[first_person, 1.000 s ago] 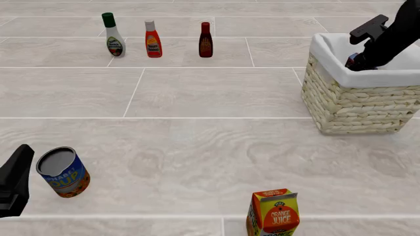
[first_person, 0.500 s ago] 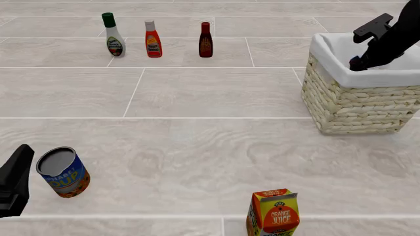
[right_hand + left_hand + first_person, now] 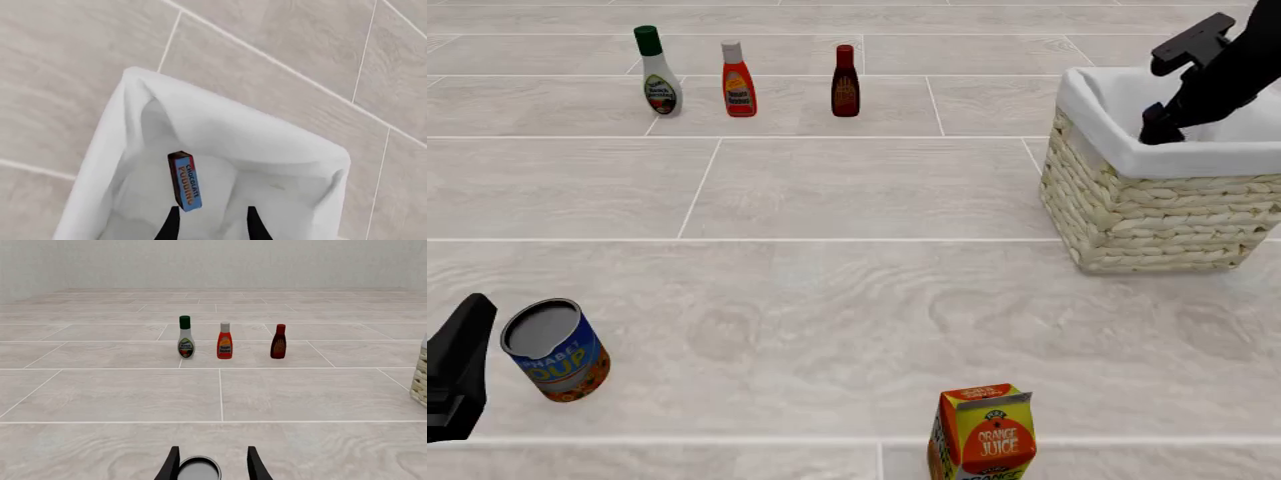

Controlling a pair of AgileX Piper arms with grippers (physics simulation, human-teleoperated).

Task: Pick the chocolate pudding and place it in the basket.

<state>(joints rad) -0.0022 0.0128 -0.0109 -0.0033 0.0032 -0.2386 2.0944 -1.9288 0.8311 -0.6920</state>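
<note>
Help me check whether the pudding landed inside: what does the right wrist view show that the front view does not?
Only the right wrist view shows the chocolate pudding, lying inside the basket on the white lining, beyond the open right pincer. Only the front view shows the can, the orange juice carton, three bottles and the left pincer. Both show the basket with its white cloth rim and the tiled floor.
</note>
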